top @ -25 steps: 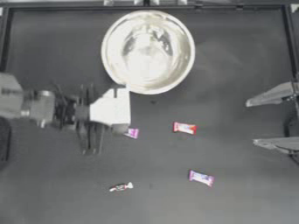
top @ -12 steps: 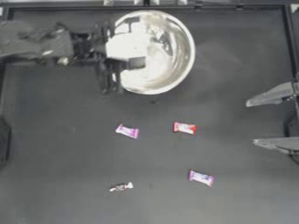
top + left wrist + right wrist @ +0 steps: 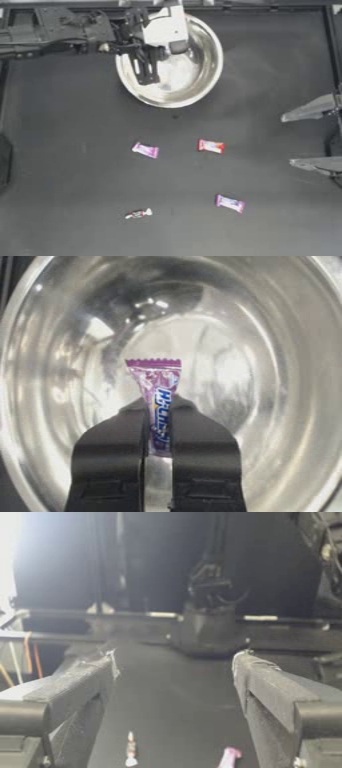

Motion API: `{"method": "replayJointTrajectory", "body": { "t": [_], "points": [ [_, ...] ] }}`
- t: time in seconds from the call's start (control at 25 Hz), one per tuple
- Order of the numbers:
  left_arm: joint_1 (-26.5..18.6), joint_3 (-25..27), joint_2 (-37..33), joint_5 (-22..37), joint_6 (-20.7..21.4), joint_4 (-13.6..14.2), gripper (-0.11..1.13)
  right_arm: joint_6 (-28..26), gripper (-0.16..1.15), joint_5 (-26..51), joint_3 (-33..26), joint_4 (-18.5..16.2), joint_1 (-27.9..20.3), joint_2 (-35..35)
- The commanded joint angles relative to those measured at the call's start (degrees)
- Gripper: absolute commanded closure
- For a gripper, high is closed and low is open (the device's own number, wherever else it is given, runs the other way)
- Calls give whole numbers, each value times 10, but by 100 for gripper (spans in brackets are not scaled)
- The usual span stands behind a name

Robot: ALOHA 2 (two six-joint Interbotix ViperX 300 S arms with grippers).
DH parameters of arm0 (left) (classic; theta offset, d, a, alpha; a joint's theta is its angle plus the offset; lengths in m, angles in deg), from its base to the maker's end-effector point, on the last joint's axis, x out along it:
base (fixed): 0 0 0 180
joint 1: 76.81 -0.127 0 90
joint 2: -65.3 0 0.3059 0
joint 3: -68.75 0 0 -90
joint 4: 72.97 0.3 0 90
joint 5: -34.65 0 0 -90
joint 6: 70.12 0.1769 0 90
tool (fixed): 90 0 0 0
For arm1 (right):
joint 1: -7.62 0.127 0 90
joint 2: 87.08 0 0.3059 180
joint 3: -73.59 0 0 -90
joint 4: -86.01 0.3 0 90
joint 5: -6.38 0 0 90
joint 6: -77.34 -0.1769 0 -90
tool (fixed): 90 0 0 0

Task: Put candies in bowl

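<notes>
Four candies are seen lying on the dark table (image 3: 60, 165), well apart from the bowl (image 3: 200, 75): a purple-printed one (image 3: 145, 150) left of centre, a red-printed one (image 3: 211, 146) beside it toward the right, another purple-printed one (image 3: 230, 203) nearer the lower right, and a thin one with twisted ends (image 3: 138, 214) at the lower left. A fifth candy (image 3: 158, 401), purple with white-and-blue print, is pinched upright between the jaws of the left gripper (image 3: 159, 428), its crimped end standing clear above the fingertips. That gripper (image 3: 147, 70) is held over the inside of the shiny bowl (image 3: 267, 371), whose reflective wall fills the left wrist view around the clamped sweet. The right gripper (image 3: 310, 135) is parked at the table's right edge with its jaws spread wide, nothing being held between them; from its wrist view two of the loose candies can be made out on the table.
</notes>
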Motion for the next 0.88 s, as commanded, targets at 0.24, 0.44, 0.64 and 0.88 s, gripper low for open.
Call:
{"method": "replayJointTrajectory", "body": {
  "t": [0.24, 0.44, 0.64, 0.88],
  "points": [
    [-12, -19, -6, -14, -18, 0, 17, -1, -1, -4, -12, 4, 1, -4],
    [-16, -18, -9, -33, -31, 2, -1, -1, -1, -4, -11, 3, 1, -4],
    [-13, -11, -33, -33, -33, 0, 4, -1, -1, -4, -10, 3, -1, -4],
    [13, 29, -110, -34, -34, -7, 3, -1, -1, -2, -7, 3, -8, -4]
  ]
}}
